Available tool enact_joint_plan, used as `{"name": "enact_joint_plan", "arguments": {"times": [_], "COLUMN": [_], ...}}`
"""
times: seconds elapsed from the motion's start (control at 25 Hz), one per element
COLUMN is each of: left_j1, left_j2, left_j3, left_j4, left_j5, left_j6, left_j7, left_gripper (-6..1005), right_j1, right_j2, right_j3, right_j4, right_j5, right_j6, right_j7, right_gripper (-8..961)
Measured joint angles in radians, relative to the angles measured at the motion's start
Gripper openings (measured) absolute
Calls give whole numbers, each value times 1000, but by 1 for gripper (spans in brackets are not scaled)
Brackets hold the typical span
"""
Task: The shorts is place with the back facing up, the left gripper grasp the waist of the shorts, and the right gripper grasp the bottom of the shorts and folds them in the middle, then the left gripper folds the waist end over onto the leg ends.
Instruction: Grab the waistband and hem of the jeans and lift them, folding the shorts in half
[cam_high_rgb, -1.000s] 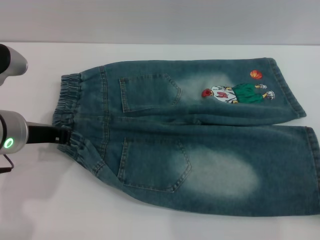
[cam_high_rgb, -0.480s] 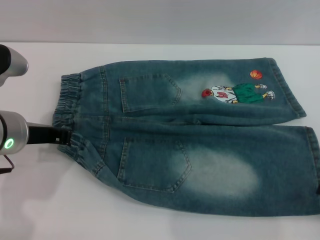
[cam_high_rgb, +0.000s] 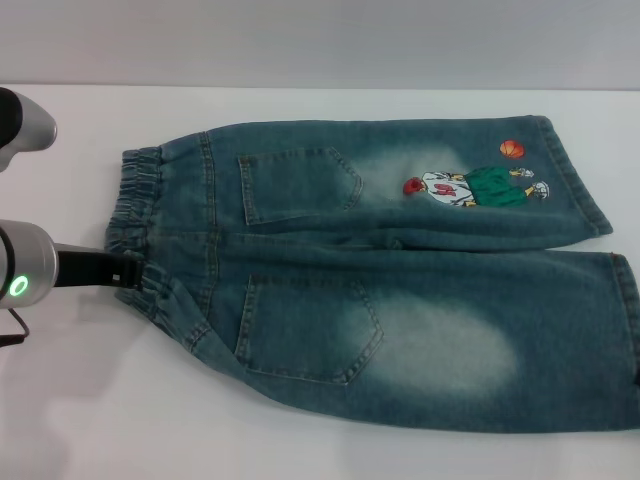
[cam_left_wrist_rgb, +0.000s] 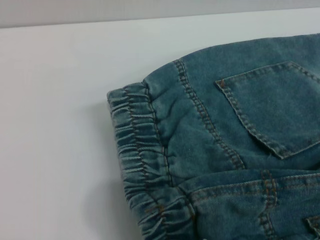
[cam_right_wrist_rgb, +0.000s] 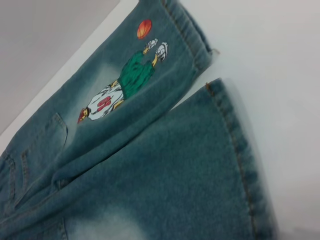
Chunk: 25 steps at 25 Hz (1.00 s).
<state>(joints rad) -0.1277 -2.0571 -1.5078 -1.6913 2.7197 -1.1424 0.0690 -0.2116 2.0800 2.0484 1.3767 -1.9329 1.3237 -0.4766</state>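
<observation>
Shorts (cam_high_rgb: 400, 290): long axis left–right, back up
Waist (cam_high_rgb: 135, 215): points left
Leg ends (cam_high_rgb: 600, 230): point right
Left gripper (cam_high_rgb: 125, 272): at waist, closed on the waistband

One shorts (cam_high_rgb: 380, 270) — two pockets

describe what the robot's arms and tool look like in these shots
Only the left arm shows clearly, in the head view: a silver cylindrical wrist with a glowing green ring light, ending in the left tool, black and slim. A second silver rounded arm segment sits above it. A thin dark wire loops below the wrist. The right tool is barely visible.
</observation>
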Motion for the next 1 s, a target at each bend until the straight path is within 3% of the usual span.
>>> {"name": "enact_joint_plan", "arguments": {"times": [1.0], "left_j1": [-3], "left_j2": [0], "left_j3": [-2], "left_j4": [-1], "left_j5": [0], "left_j6": [0], "left_j7": [2], "left_gripper": [33], "right_j1": [13], "right_j2": [-1], "right_j3": [-13], "right_j4": [-10], "right_j5": [-23], "right_j6": [-20], "right_j7": [4], "right_gripper": [583]}}
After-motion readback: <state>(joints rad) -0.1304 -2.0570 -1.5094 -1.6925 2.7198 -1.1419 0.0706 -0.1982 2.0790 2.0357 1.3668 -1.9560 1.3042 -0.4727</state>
